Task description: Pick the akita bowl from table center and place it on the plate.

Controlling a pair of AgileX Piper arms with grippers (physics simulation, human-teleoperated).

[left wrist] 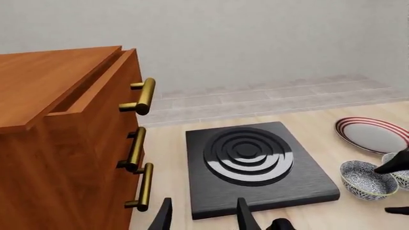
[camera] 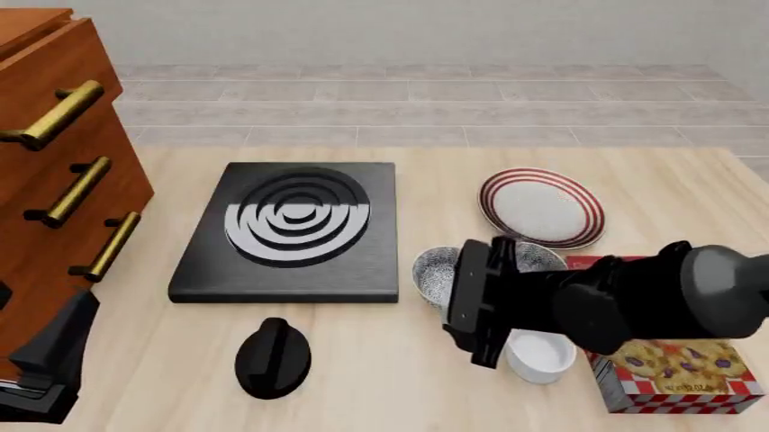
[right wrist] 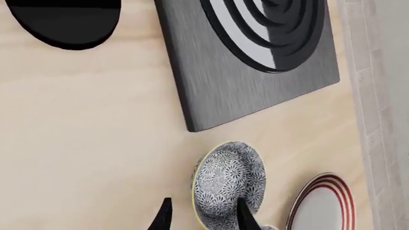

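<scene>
Akita bowl (camera: 433, 270): stands on the table just right of the stove plate's near right corner, at about 7 o'clock from the plate; patterned grey-white inside, pale rim. In the front view the right gripper hides its right half. It also shows in the left wrist view (left wrist: 365, 179) and the right wrist view (right wrist: 229, 186).
Right gripper (right wrist: 201, 215): fingers spread apart; in its own wrist view one dark fingertip lies over the bowl's rim and the other over bare wood just outside the rim. Whether either tip touches the bowl I cannot tell. In the front view the gripper body (camera: 481, 301) points left, low over the bowl.
Second bowl (camera: 535, 255): same pattern, just at 3 o'clock of the akita bowl, mostly behind the right arm.
Plate (camera: 542, 208): white with red-brown rim stripes, flat on the table at about 1 o'clock from the akita bowl, near but apart from it.
White ramekin (camera: 541, 355): plain, at about 5 o'clock from the akita bowl, partly under the arm.
Snack box (camera: 673, 373): red-and-white checked, right of the ramekin.
Stove plate (camera: 294, 232): black square with ring burner, at 9 to 10 o'clock from the bowl.
Black round lid with a knob (camera: 273, 357): at 7 o'clock from the bowl.
Wooden drawer cabinet (camera: 54, 171): far left, brass handles.
Left gripper (left wrist: 201, 218): fingers apart, gripping nothing, facing the stove plate and cabinet.
Table (camera: 673, 193): pale wood.
</scene>
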